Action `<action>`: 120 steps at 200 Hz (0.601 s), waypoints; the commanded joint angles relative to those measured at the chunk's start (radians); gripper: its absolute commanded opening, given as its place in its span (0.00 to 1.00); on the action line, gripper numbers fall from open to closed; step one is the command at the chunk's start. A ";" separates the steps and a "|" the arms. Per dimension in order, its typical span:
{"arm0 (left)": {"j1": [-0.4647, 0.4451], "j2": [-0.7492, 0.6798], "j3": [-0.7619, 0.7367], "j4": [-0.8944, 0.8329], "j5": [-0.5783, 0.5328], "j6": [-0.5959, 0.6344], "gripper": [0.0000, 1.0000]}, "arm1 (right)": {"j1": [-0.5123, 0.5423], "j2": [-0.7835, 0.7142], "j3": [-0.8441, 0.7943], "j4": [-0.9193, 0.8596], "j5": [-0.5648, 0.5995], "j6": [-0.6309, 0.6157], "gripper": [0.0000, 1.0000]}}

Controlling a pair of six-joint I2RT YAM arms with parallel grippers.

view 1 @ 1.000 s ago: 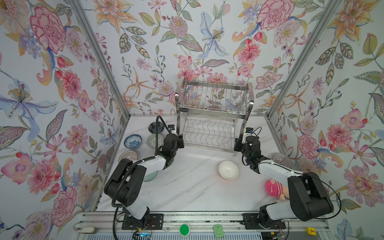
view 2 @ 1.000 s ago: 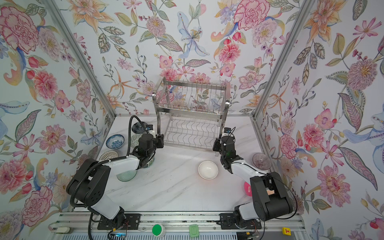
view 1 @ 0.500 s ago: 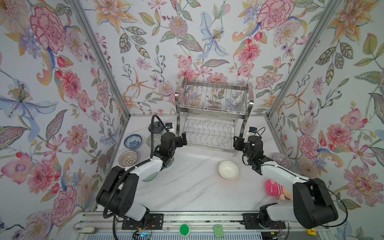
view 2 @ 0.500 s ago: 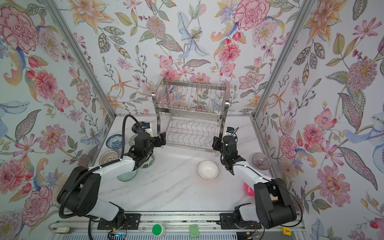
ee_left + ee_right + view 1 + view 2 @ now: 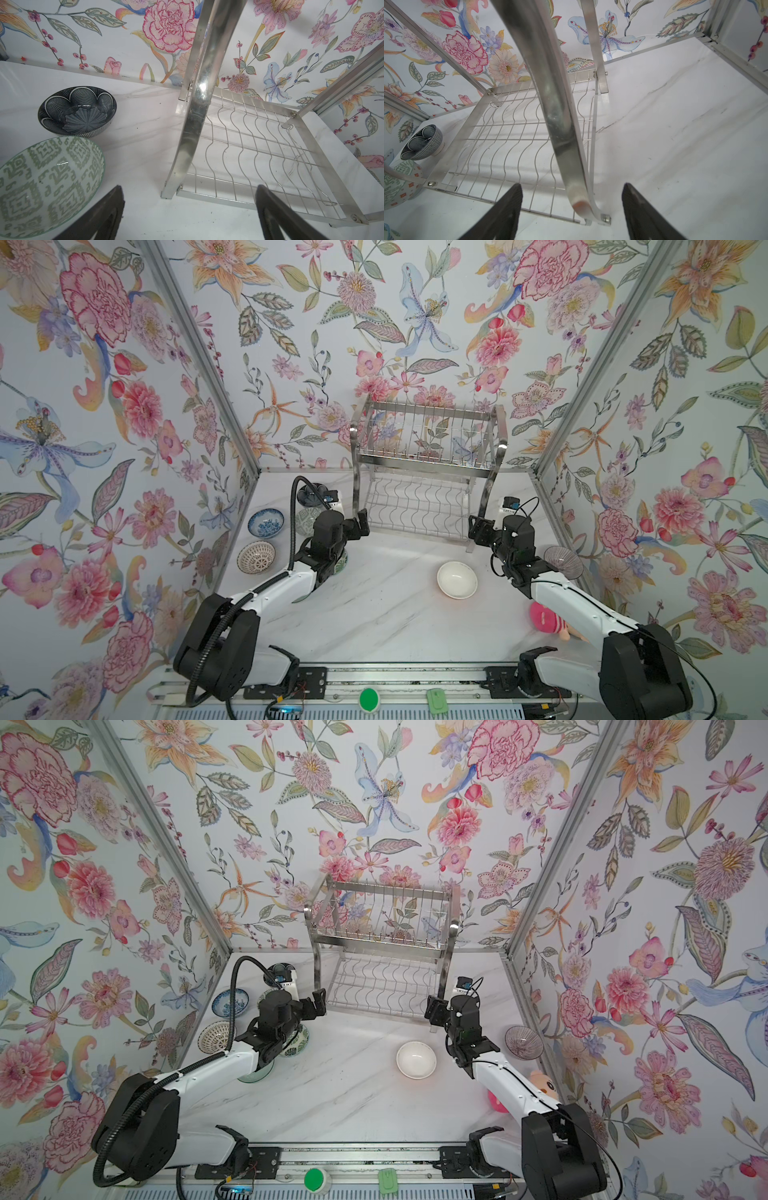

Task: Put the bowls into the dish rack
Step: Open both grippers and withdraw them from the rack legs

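Both grippers have just let go of the dish rack. A second ago each was closed in on one of its front legs. Now the left gripper is spread to its fullest and the right gripper is wide apart. In the wrist views a steel leg stands in the gap of each, clear of both fingers, and neither gripper holds anything. The rack has not shifted: it stands against the back wall with both slotted shelves bare. This suggests the rack is settled and the arms are free for a first bowl; none is loaded yet.

Every bowl lies on the table outside the rack. The white bowl sits in front of the rack's right leg, and the clear glass bowl is further right. Just left of the rack are the dark navy bowl and the grey-green patterned bowl. Further left are the blue-white floral bowl and the tan lattice bowl. A leaf-print bowl is half hidden under the left arm.

With the legs between the fingers, each gripper probably has to back away from the rack before swinging aside. The rack's upper tier overhangs its lower shelf. The plush toy, well in front of the rack's right side, lies under the right forearm.
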 commanded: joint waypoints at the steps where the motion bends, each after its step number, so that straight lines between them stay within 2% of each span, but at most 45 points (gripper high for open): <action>1: -0.025 -0.043 -0.026 0.000 -0.010 -0.014 0.99 | 0.004 -0.047 -0.020 -0.080 0.011 -0.030 0.81; 26: -0.084 -0.052 -0.018 -0.001 -0.026 0.007 0.99 | 0.004 -0.087 -0.017 -0.185 0.074 -0.042 1.00; 56: -0.198 -0.029 0.013 0.013 -0.088 0.100 0.99 | 0.005 -0.136 -0.008 -0.307 0.148 -0.061 0.99; 89: -0.321 0.062 0.098 0.022 -0.120 0.207 0.99 | -0.001 -0.191 0.003 -0.420 0.262 -0.073 0.99; 120: -0.422 0.149 0.168 0.061 -0.160 0.319 0.99 | -0.036 -0.194 0.046 -0.558 0.403 -0.010 0.99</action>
